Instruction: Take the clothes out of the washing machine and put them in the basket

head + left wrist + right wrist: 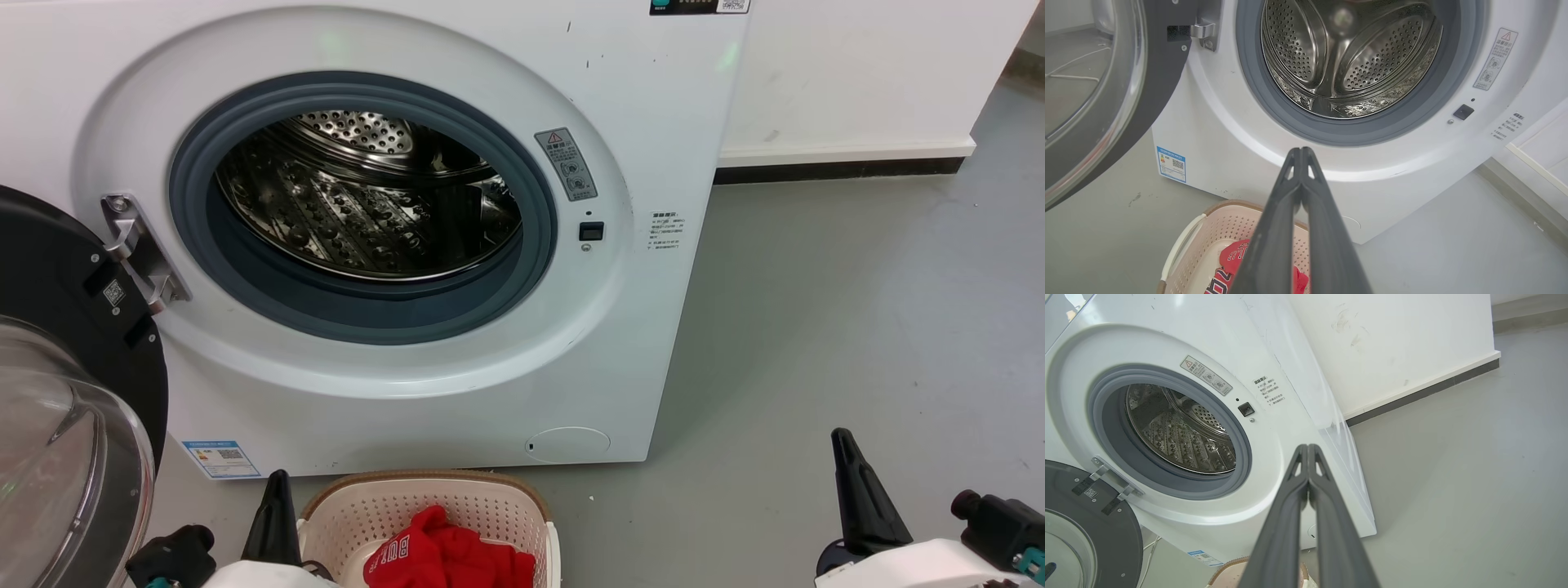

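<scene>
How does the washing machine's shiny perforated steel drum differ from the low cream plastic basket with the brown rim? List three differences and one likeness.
The steel drum looks empty; the cream plastic basket holds red clothes. The drum is shiny metal; the basket is matt plastic. The drum opens forward; the basket opens upward, standing on the grey floor. Both have perforated walls.

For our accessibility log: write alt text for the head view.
A white washing machine stands with its door swung open at left and its steel drum empty. Below, red clothes lie in a cream basket on the floor, with the left gripper beside it and the right gripper farther right.
</scene>
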`<state>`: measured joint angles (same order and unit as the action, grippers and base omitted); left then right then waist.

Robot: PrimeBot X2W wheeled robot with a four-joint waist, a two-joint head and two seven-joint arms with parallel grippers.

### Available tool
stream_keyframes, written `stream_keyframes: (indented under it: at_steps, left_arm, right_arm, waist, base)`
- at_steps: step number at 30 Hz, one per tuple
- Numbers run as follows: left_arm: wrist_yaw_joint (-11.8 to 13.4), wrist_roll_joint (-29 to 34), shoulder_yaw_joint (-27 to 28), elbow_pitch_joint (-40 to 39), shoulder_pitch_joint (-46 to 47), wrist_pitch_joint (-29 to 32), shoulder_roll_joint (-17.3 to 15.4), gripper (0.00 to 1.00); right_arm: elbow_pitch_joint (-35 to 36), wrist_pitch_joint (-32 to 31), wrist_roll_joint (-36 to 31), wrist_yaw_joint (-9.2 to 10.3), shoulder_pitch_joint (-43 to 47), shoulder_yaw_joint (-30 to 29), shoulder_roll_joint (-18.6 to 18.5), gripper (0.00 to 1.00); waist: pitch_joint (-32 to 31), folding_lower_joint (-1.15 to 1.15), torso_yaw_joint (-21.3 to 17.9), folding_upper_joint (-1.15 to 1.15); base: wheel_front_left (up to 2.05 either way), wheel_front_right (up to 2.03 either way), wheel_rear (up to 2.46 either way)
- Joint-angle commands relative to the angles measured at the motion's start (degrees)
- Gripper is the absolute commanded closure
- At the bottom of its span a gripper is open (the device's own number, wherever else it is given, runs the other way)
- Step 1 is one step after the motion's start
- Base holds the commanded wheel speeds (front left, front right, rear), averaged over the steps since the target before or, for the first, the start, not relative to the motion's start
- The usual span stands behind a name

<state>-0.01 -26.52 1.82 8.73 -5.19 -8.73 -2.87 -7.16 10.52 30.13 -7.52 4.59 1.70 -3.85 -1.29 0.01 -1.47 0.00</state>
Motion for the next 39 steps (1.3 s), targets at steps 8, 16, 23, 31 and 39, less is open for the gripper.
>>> stream_keyframes:
  at_steps: [8,16,23,31,39]
  left_arm:
    - [-1.2,-9.0,0.7,0.1,3.0,2.0,0.0,1.0]
    - [-2.0,-16.0,1.2,0.7,4.1,3.6,0.0,1.0]
    - [-2.6,-21.7,1.6,1.2,5.0,5.0,0.0,1.0]
    - [-3.2,-27.0,2.0,1.7,5.8,6.2,0.0,1.0]
    - [-3.9,-32.6,2.4,2.2,6.7,7.6,0.0,1.0]
  right_arm:
    - [-0.3,-1.7,9.2,0.01,-3.0,-0.6,-0.8,1.0]
    - [-1.0,-3.2,16.2,0.02,-3.9,-1.0,-1.0,1.0]
    - [-1.6,-4.5,21.8,0.02,-4.7,-1.4,-1.1,1.0]
    - [-2.2,-5.6,27.0,0.02,-5.6,-1.8,-1.1,1.0]
    - [-2.9,-6.9,32.5,0.02,-6.4,-2.3,-1.2,1.0]
  waist:
    - [0.1,0.0,0.1,0.0]
    - [0.2,0.0,0.2,0.0]
    - [0.3,0.0,0.3,0.0]
    - [0.4,0.0,0.4,0.0]
    - [0.6,0.0,0.5,0.0]
  base:
    - [0.0,0.0,0.0]
    - [0.0,0.0,0.0]
    - [0.0,0.0,0.0]
    - [0.0,0.0,0.0]
    - [0.0,0.0,0.0]
